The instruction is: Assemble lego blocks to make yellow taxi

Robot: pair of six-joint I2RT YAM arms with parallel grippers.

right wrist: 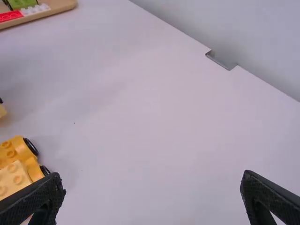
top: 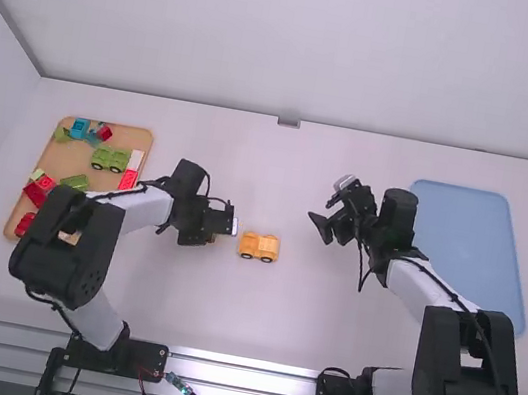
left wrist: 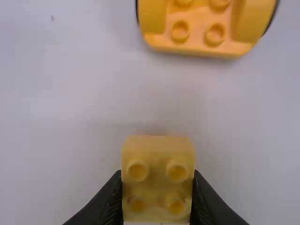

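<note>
1. Block [left wrist: 158, 180], yellow and studded, sits clamped between the jaws of the left gripper [top: 211, 236].
2. Wheeled base [top: 259, 247], orange-yellow, lies just to the right of those jaws, apart from them, between the two grippers; a paler yellow block [right wrist: 13, 179] shows at it.
3. Right gripper [top: 326, 202] has its jaws spread wide, nothing between them.
4. White table [top: 262, 329] extends around both pairs of jaws.
5. Wooden tray [top: 70, 158] of coloured bricks is left of the left jaws; blue tray [top: 464, 241], right of the right jaws.
6. Pale wall [top: 300, 41] stands beyond.
</note>
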